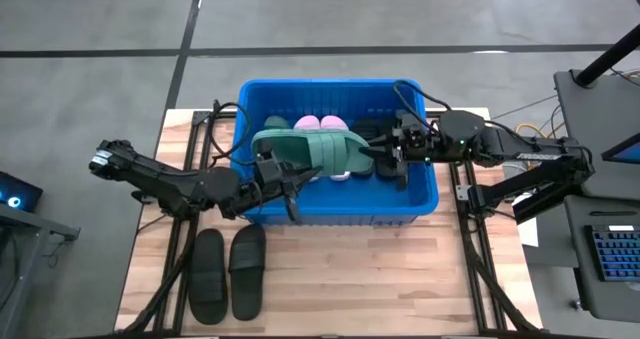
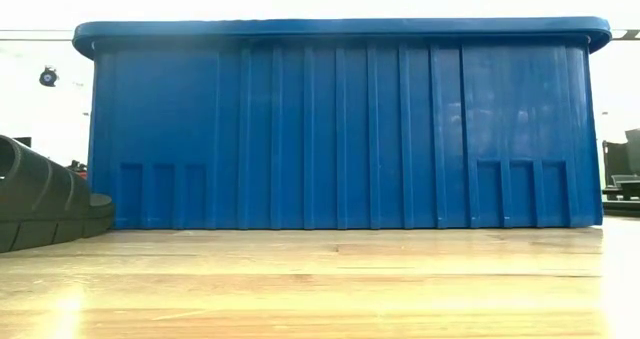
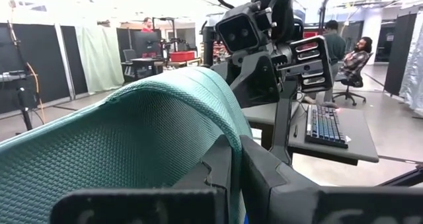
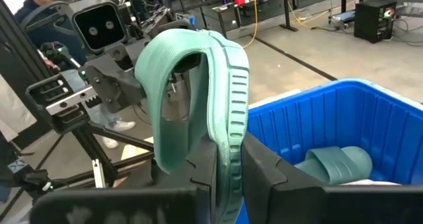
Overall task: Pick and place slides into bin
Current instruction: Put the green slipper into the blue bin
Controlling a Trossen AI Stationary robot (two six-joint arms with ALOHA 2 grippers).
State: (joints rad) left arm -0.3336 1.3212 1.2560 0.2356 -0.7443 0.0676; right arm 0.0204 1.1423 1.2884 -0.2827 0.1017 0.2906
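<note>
A green slide [image 1: 312, 151] hangs over the blue bin [image 1: 330, 217], held at its right end and its near edge. My left gripper [image 1: 290, 179] is shut on its near edge, about midway along, over the inside of the bin. My right gripper [image 1: 380, 159] is shut on its right end over the bin's right half. In the right wrist view the slide [image 4: 228, 85] stands on edge, its strap [image 4: 158, 105] arching to one side. In the bin lie another green slide [image 1: 275, 126], pink slides [image 1: 333, 129] and black slides [image 1: 368, 132]. My left gripper pinches the slide's near edge about midway along between its two fingers [image 3: 264, 178], coming about level from the table's left. The slide is clear of the bin and reaches away toward the other arm. My right gripper pinches the right end of the sole [image 4: 228, 161] between its two fingers [image 4: 264, 171], one on each flat face. It comes about level from the table's right, in line with the slide's length. The sole stands on edge, lifted clear above the bin.
Two dark slides [image 1: 228, 274] lie side by side on the wooden table in front of the bin's left corner; one [image 2: 40, 194] shows at the low view's left. The bin's near wall [image 2: 340, 129] fills the low view. Bare wood lies along the near edge.
</note>
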